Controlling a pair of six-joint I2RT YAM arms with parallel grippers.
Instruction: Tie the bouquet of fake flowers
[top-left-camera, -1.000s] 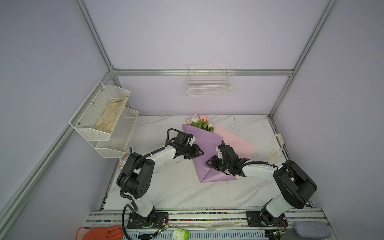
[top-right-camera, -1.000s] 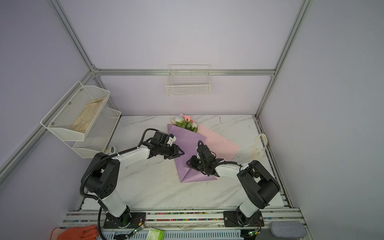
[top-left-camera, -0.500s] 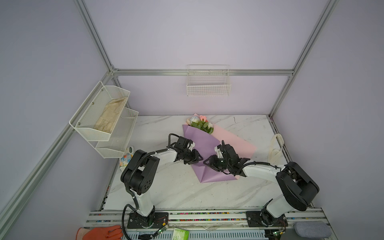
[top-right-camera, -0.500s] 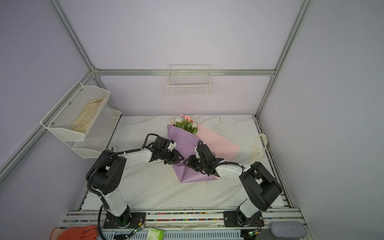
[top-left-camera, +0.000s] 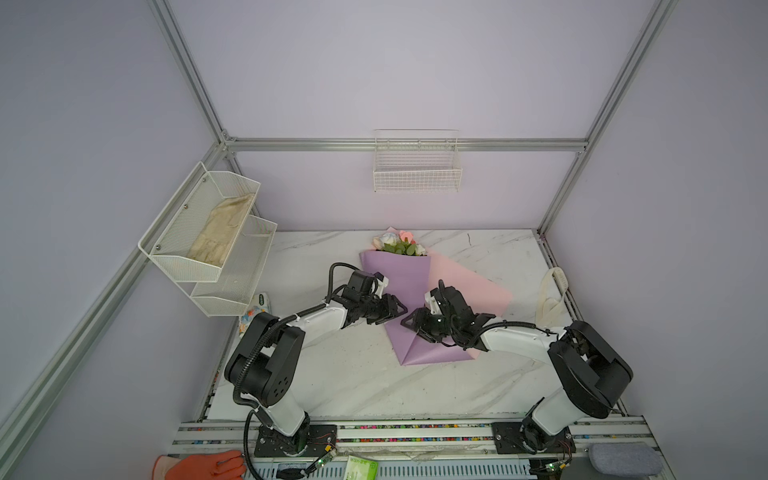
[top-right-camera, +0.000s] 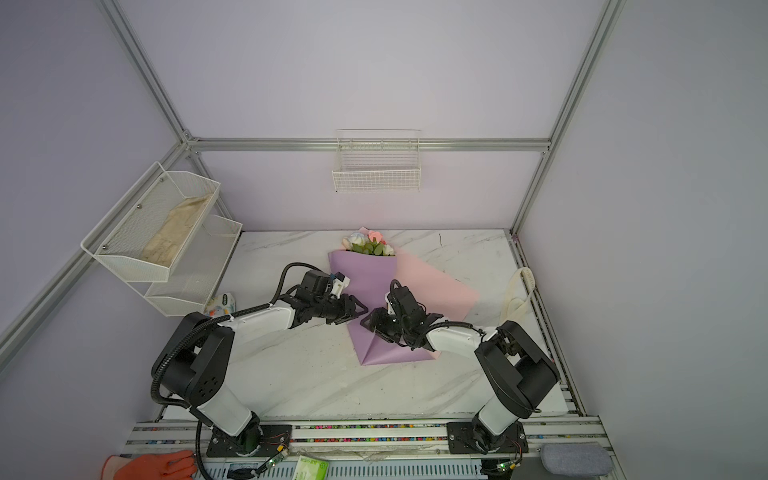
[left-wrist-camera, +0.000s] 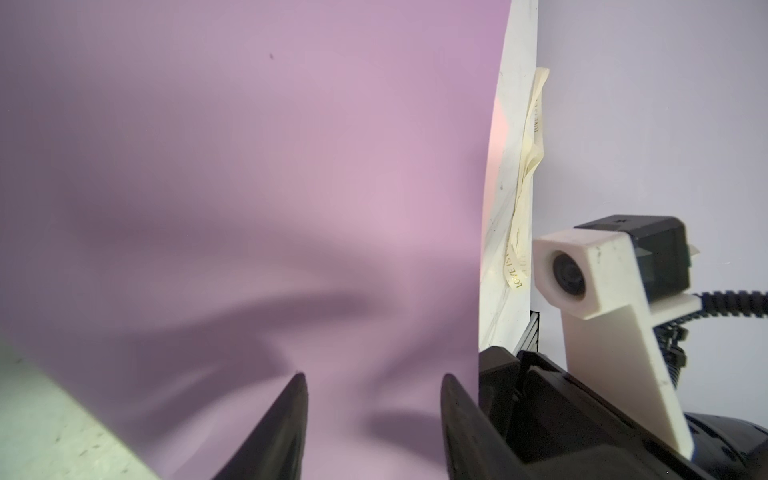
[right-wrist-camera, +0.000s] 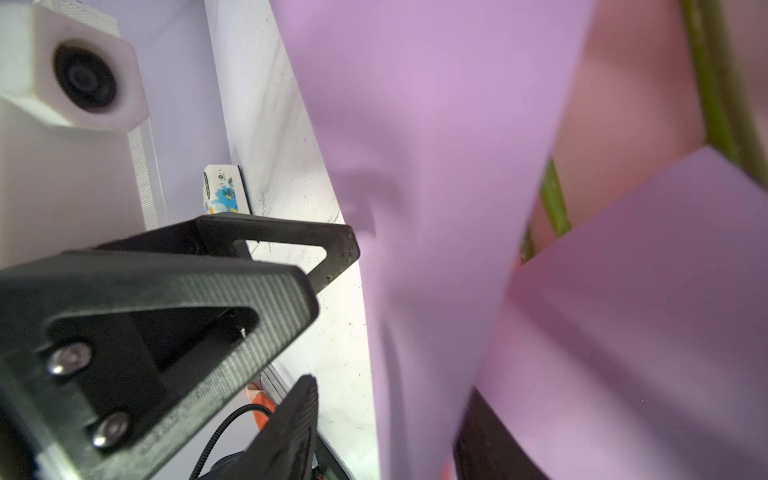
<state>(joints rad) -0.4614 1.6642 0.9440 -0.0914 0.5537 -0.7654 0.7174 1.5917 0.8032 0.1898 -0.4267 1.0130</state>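
Note:
The bouquet of fake flowers lies on the marble table in both top views. Its blooms (top-left-camera: 399, 243) (top-right-camera: 370, 245) point to the back wall, and lilac paper (top-left-camera: 401, 282) is folded over the stems on a pink sheet (top-left-camera: 465, 286). My left gripper (top-left-camera: 400, 309) (top-right-camera: 360, 309) stands open at the wrap's left edge, its fingertips (left-wrist-camera: 299, 388) apart over lilac paper. My right gripper (top-left-camera: 409, 323) (top-right-camera: 368, 325) faces it, tip to tip and open, with the lilac fold's edge (right-wrist-camera: 415, 291) loose between its jaws. Green stems (right-wrist-camera: 552, 199) show under the flap.
A cream printed ribbon (top-left-camera: 550, 295) (left-wrist-camera: 525, 178) lies at the table's right edge. A white mesh shelf (top-left-camera: 208, 237) hangs on the left wall and a wire basket (top-left-camera: 417, 166) on the back wall. A tissue pack (top-left-camera: 255, 309) sits by the left edge, an orange glove (top-left-camera: 199, 467) in front.
Both grippers have opened wider. The left gripper has slid a little forward along the wrap's left edge, and the two grippers now stand closer together.

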